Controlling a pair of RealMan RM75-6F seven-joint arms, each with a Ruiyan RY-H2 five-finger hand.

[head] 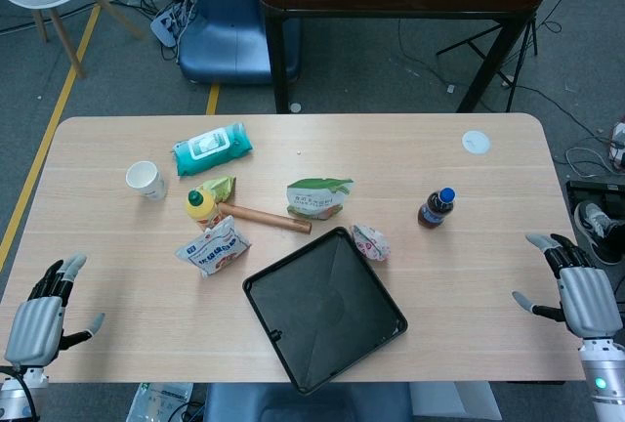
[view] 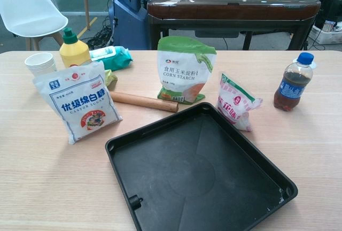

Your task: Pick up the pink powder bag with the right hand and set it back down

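We find the pink powder bag [view: 235, 103] standing on the tabletop [head: 469, 275], touching the upper right edge of the black tray [head: 324, 307]. The right robot hand [head: 578, 295] hovers at the tabletop's right edge, well apart from the tray, fingers spread and holding nothing. The left robot hand [head: 41, 312] hovers likewise spread at the left edge. A corn starch bag [view: 185, 69] stands just behind the tray.

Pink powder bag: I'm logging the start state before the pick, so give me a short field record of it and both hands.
target: pink powder bag, upright on the table
beside: black tray, at its back corner
neighbours: corn starch bag, cola bottle
right hand: open, apart from the bag
left hand: open, holds nothing
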